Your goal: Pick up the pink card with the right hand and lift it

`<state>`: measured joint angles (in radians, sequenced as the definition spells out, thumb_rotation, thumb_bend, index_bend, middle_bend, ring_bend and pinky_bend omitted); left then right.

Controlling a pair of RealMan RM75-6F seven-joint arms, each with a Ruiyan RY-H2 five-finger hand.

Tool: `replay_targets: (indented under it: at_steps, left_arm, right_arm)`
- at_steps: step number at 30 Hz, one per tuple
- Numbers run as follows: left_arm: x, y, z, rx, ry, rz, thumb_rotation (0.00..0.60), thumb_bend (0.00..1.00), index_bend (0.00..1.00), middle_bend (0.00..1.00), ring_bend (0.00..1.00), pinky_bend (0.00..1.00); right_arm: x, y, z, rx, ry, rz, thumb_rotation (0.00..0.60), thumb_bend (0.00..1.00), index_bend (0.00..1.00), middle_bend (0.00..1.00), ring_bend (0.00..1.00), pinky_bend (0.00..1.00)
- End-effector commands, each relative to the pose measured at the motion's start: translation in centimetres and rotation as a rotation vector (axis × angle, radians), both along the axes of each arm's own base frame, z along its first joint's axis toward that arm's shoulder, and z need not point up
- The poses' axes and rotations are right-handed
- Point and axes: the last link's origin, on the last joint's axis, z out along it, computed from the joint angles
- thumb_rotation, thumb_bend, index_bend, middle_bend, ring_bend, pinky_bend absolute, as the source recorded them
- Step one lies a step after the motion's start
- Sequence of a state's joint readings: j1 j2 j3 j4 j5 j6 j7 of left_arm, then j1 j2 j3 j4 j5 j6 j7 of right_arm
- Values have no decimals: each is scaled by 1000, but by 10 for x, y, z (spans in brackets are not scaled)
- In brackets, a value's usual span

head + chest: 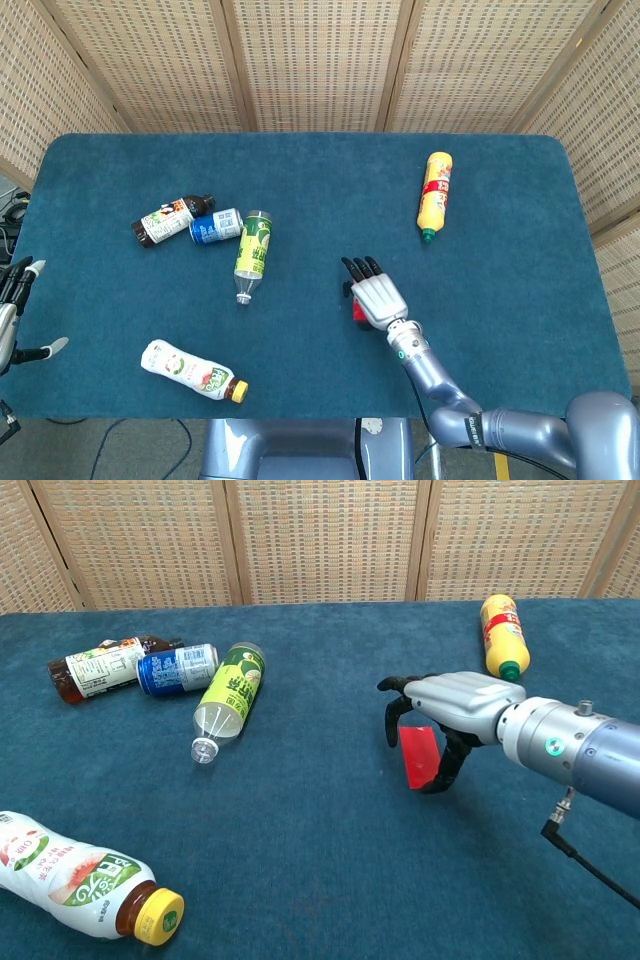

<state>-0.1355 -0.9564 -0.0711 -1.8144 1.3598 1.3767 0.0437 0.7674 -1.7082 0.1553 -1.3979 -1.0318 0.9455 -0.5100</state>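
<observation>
Broadly: blue table [500,190] holds all items. Right hand [455,705] sits palm-down over pink card [419,756] near table centre-right, fingers [392,720] curled around card; whether card is pinched or clear of cloth, cannot tell. Left hand [14,310] at far left edge, fingers apart, holding nothing. White bottle [192,369] lies near front edge. Green bottle [253,254], dark bottle [170,219] and blue can [215,226] cluster left of centre. Yellow bottle [434,195] lies toward back right, well apart from card.
</observation>
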Motion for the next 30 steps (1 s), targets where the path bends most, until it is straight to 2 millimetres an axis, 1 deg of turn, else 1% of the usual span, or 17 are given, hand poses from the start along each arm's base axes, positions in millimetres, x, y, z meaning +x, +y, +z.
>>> replay_targets:
  at_steps: [1,6,13,16,18,20,23,25,27,30]
  left_arm:
    - [0,0,0,0,1,0,600,0,0,0,0,0]
    - [0,0,0,2,-2,1,600,0,0,0,0,0]
    - [0,0,1,2,-3,2,600,0,0,0,0,0]
    - [0,0,1,1,-5,2,600,0,0,0,0,0]
    - [0,0,0,-1,-5,2,600,0,0,0,0,0]
    - [0,0,0,-2,-5,2,600,0,0,0,0,0]
    - [1,1,-1,-5,-5,0,600,0,0,0,0,0]
    - [1,1,-1,-6,-3,-2,600,0,0,0,0,0]
    - [1,1,-1,-7,-2,-2,600,0,0,0,0,0]
    - [1,1,-1,-6,-1,-1,600,0,0,0,0,0]
  right_arm:
    - [-2,1,-4,5,7,-3,600,277,421,4,0,0]
    - [-3,-1,-7,-2,18,-1,600,276,422,4,0,0]
    - [-12,-12,-7,-31,48,-30,600,276,421,5,0,0]
    - [-14,-15,-5,-44,49,-39,600,284,397,7,0,0]
    - [-14,-16,-4,-49,45,-39,600,293,357,8,0,0]
    - [-13,-16,-2,-51,40,-35,600,297,356,8,0,0]
    - [-13,-15,0,-50,38,-27,600,350,395,8,0,0]
    - [-13,-15,-1,-46,38,-29,600,399,455,9,0,0]
    - [-14,-14,-1,-40,40,-32,600,431,476,9,0,0]
    - [-15,-13,-1,-36,46,-26,600,469,474,12,0,0]
